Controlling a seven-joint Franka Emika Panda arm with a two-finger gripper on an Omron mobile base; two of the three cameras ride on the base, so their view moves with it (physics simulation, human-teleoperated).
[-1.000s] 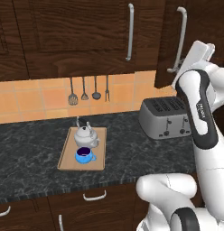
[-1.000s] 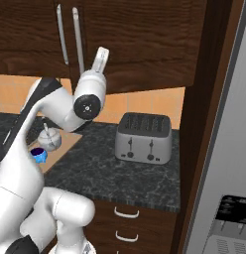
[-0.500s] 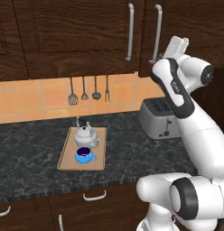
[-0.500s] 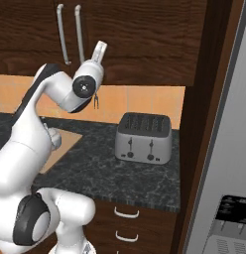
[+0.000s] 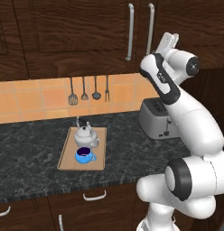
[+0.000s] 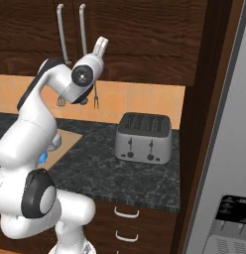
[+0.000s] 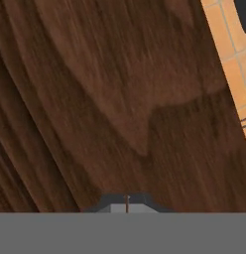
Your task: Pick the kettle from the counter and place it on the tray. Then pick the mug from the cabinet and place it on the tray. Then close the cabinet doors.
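Cabinet doors (image 5: pixel 82 31) both read shut to me. Counter (image 5: pixel 28 149) carries the tray (image 5: pixel 67 153), which holds the kettle (image 5: pixel 85 134) with the mug (image 5: pixel 83 155) just in front. Gripper (image 5: pixel 167 43), raised near the right door, has its fingers (image 7: pixel 127 203) pressed together, empty.

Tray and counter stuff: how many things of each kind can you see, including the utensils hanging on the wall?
Kettle: 1
Mug: 1
Tray: 1
Toaster: 1
Hanging utensils: 4
Total: 8
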